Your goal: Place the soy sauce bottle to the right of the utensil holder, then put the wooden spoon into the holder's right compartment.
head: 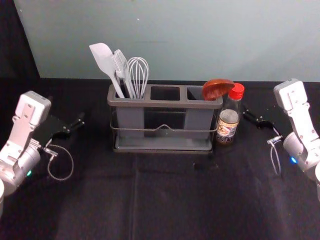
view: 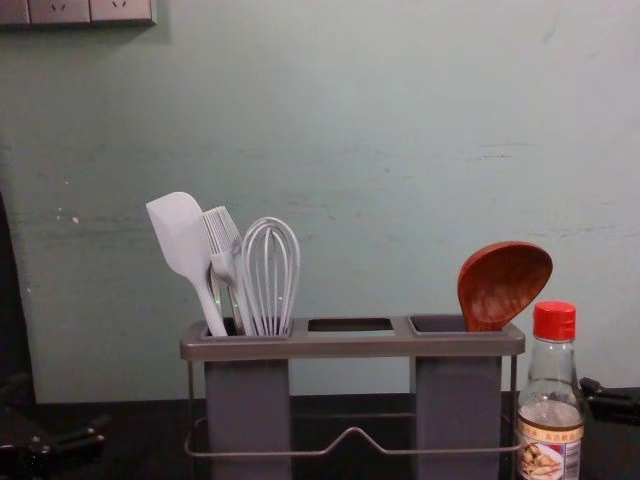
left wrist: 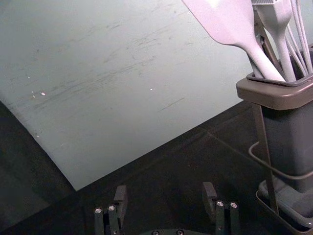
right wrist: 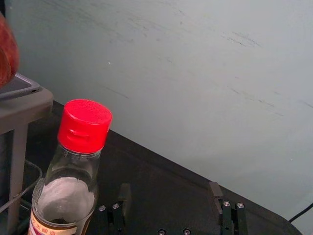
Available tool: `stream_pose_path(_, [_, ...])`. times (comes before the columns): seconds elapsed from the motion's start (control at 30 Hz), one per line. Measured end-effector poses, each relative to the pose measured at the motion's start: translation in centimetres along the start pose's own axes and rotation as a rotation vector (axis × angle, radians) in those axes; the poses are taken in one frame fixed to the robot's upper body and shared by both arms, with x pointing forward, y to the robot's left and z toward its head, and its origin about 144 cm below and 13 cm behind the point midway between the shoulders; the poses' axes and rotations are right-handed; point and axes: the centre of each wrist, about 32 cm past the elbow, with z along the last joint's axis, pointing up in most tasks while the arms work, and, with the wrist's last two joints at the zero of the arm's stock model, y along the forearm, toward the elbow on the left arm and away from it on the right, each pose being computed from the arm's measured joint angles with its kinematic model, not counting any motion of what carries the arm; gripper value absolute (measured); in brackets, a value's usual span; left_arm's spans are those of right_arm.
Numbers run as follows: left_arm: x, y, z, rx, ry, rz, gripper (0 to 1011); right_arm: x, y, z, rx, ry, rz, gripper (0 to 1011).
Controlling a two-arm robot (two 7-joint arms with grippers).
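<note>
The utensil holder [head: 165,104] stands upright mid-table. In its right compartment is the wooden spoon [head: 216,89], bowl up, leaning right; the chest view shows this spoon [view: 503,285] too. Upright just right of the holder is the soy sauce bottle [head: 228,120], red-capped; its cap [right wrist: 85,126] is large in the right wrist view. My left gripper [head: 75,125] is left of the holder, and in its wrist view the left gripper [left wrist: 165,198] is open and empty. Right of the bottle is my right gripper [head: 256,120]; in its own wrist view the right gripper [right wrist: 170,194] is open, nothing between its fingers.
A white spatula [head: 104,61], a brush [view: 223,240] and a whisk [head: 138,72] stand in the holder's left compartment. Behind the black-covered table [head: 165,200] rises a pale wall [head: 180,40]. Between the left gripper and the holder is a gap of bare cloth.
</note>
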Motion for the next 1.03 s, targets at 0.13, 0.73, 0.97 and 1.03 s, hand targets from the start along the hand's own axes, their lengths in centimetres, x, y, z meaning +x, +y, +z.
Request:
stream_pose_path(0.13, [0.0, 0.0, 0.0, 0.0, 0.0, 0.0, 1005, 0.0, 0.01, 0.0, 0.0, 0.0, 0.0, 1004])
stream_pose_path(0.73, [0.0, 0.0, 0.0, 0.0, 0.0, 0.0, 1005, 0.02, 0.03, -0.01, 0.0, 0.001, 0.0, 1004])
stream_pose_path(0.97, [0.0, 0.0, 0.0, 0.0, 0.0, 0.0, 1005, 0.02, 0.03, -0.01, 0.0, 0.001, 0.0, 1004])
stream_pose_path(1.03, [0.0, 0.0, 0.0, 0.0, 0.0, 0.0, 1005, 0.02, 0.03, -0.01, 0.0, 0.001, 0.0, 1004])
